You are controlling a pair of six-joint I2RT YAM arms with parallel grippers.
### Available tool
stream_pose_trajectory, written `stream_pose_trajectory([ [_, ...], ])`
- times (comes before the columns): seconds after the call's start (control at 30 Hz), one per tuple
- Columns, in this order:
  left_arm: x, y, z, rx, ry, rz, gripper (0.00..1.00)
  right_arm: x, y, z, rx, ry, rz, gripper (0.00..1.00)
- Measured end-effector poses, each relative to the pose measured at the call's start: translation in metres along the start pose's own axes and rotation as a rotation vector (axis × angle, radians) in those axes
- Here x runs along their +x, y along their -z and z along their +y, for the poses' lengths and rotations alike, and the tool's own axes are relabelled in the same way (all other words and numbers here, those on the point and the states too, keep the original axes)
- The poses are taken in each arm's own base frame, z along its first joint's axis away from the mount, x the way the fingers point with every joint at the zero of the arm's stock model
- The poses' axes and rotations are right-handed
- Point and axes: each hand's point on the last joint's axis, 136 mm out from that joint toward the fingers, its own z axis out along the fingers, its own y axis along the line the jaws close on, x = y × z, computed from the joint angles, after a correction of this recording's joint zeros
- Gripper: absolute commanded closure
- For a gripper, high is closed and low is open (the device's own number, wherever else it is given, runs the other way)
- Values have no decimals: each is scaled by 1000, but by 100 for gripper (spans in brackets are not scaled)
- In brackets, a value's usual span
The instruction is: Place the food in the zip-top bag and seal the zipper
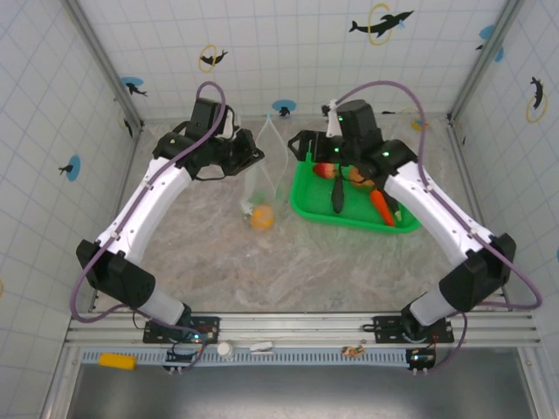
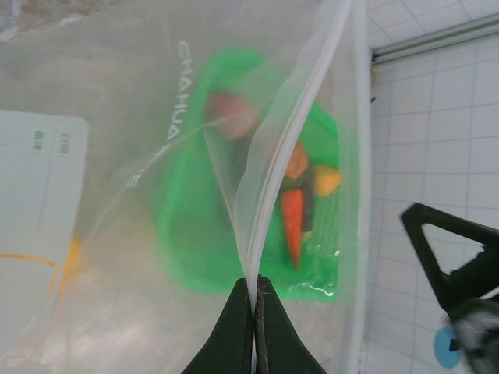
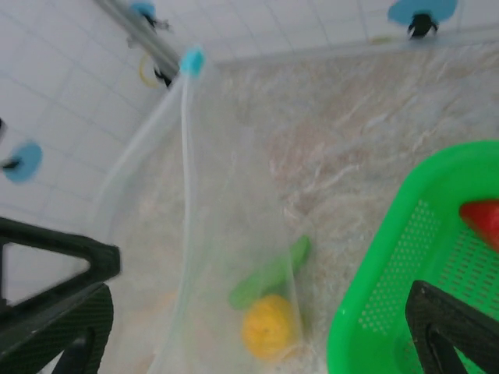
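Marbled beige tabletop [image 1: 288, 262] sits under white tiled walls [image 1: 288, 52] dotted with dolphin stickers [image 1: 382, 23]. The left gripper [image 2: 254, 287], jaws pressed together, pinches the pale zipper strip [image 2: 288, 148] of the clear plastic zip-top bag [image 1: 262, 170], which stands upright mid-table. A round orange toy citrus [image 1: 262, 217] and a green toy cucumber [image 3: 269, 273] lie at the bottom of the bag. The right gripper [image 3: 253, 300], jaws spread wide, hangs between the bag and the green mesh plastic basket [image 1: 306, 205], which holds an orange toy carrot [image 1: 381, 206] and a red toy strawberry [image 3: 483, 218].

White arms [image 1: 148, 205] with black joints and trailing purple cables [image 1: 384, 84].

Green mesh basket [image 1: 306, 199], marbled tabletop [image 1: 262, 271], white tiled walls [image 1: 288, 52], dolphin stickers [image 1: 382, 22]
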Motion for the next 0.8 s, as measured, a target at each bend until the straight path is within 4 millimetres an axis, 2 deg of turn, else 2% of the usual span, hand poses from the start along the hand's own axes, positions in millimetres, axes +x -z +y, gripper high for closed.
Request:
stream_pose_trajectory([
  [0.07,-1,-2,-3,12,-2,0,100,-14,20,-15,2,-28,-75,0],
  [0.13,-1,-6,-4,15,-5,6,100,-19,34,-37,33,-59,-116,1],
  [0.23,3,-13,-5,13,-9,24,100,-15,39,-80,153,-91,-117,1],
  [0.3,5,-17,-6,13,-14,31,100,-3,34,-103,239,-78,-89,0],
  [0.4,7,-19,-5,4,-29,30,100,34,24,-139,386,-35,-20,0],
  [0.43,7,-19,-4,-1,-31,30,100,53,20,-157,445,-34,11,0],
  [0.57,8,-19,0,-17,-46,34,100,103,15,-206,564,-41,98,0],
  [0.63,10,-21,3,-25,-48,38,100,109,12,-223,623,-6,134,1],
  [0.8,25,-30,28,-76,-25,77,100,109,-17,-252,716,102,244,3],
])
